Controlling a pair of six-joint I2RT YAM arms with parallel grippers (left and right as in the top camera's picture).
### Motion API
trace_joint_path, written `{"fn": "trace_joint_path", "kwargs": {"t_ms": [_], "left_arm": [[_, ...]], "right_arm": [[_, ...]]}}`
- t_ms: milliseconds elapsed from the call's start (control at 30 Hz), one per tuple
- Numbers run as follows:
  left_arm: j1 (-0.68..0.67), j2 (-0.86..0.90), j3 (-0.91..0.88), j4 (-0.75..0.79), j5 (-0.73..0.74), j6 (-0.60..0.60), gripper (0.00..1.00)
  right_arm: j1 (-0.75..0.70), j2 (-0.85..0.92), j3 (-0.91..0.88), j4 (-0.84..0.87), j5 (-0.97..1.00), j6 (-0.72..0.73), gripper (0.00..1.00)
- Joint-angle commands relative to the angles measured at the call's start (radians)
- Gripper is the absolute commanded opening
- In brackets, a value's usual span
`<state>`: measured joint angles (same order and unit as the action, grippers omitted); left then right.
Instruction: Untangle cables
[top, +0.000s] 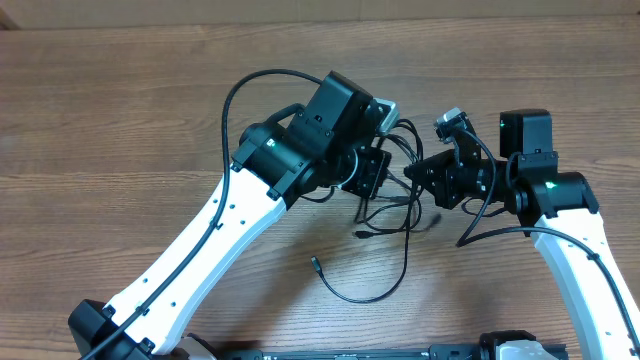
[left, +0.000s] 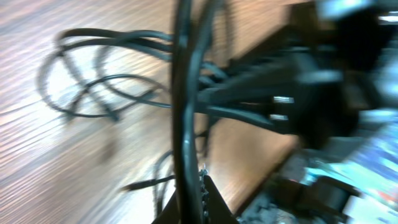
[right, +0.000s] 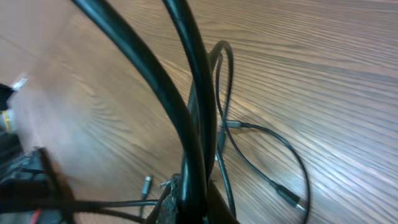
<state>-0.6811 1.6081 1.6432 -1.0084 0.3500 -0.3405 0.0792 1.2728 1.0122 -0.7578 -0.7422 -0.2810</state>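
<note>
Cables (right: 200, 106) curve away from the right end effector (right: 189, 200) gripping them.

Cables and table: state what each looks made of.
The cables: likely rubber or plastic jackets, black, faintly shiny, bending in loose loops; their plug tips glint like metal. The table: brown wood grain, smooth sheen, possibly laminate.

Black cables (top: 390, 222) on wooden table (top: 120, 120)
</note>
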Motion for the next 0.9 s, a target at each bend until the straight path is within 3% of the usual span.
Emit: {"fn": "trace_joint_path", "kwargs": {"t_ms": [0,200,467,567,733,867], "left_arm": [[-0.009,-0.026,0.028,-0.043,-0.250,-0.004,0.11],[-0.006,-0.026,0.028,-0.113,-0.386,-0.004,0.44],[-0.007,-0.026,0.027,-0.112,-0.383,-0.035,0.46],[-0.007,-0.026,0.027,-0.104,-0.366,-0.108,0.36],[-0.007,-0.026,0.027,-0.025,-0.127,-0.154,0.36],[-0.007,-0.026,0.027,-0.016,-0.078,-0.171,0.33]], "right_arm": [[0.005,-0.006,0.016,0.004,-0.174,-0.002,0.04],[0.004,-0.023,0.016,0.033,-0.404,-0.010,0.04],[0.004,-0.035,0.016,0.053,-0.502,-0.008,0.04],[0.004,-0.035,0.016,0.053,-0.502,-0.008,0.04],[0.004,-0.035,0.016,0.057,-0.521,-0.008,0.04],[0.004,-0.035,0.016,0.071,-0.521,-0.007,0.04]]}}
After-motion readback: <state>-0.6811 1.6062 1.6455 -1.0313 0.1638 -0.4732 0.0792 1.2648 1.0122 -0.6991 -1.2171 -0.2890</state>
